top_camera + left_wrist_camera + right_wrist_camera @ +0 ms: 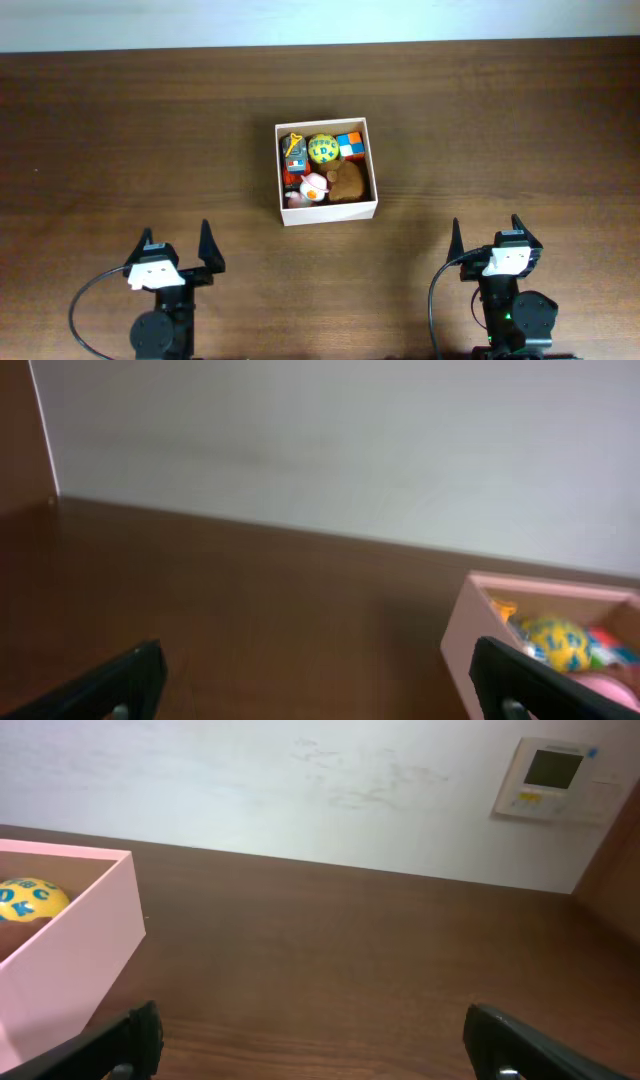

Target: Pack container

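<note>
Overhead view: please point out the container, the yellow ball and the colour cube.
container (330,211), overhead view, on its near white wall.
yellow ball (323,149), overhead view, on its lettered top.
colour cube (349,145), overhead view, on its top face.

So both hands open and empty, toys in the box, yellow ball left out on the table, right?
No: the yellow ball is inside the box too, per the overhead view. The left hand and right hand are open and empty.
</note>
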Robot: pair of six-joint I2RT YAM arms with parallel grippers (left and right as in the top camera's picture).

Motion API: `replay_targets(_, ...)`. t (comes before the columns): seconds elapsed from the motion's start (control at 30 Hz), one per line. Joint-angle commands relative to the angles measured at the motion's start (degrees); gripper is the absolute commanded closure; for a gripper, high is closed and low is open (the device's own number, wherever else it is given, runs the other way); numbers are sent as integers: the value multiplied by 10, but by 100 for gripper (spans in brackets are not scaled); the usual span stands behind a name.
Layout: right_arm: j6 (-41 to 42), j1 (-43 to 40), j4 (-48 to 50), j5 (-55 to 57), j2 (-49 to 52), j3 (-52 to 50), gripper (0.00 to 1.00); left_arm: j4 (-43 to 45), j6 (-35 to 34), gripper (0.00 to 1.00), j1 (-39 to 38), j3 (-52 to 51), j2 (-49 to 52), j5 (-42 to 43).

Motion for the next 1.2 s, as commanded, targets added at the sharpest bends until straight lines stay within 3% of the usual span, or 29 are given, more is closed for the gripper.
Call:
replay_targets(0.0, 3, -5, 0, -3, -6, -5, 1, -23, -3, 1, 4, -5, -6, 6)
replay_targets(0.2, 3, -5, 0, -3, -6, -5, 1, -28, 45, 1, 3, -5, -6, 6)
replay_targets(1.17, 3, -5, 0, -3, -6, -5, 1, -28, 45, 1, 3, -5, -5, 7)
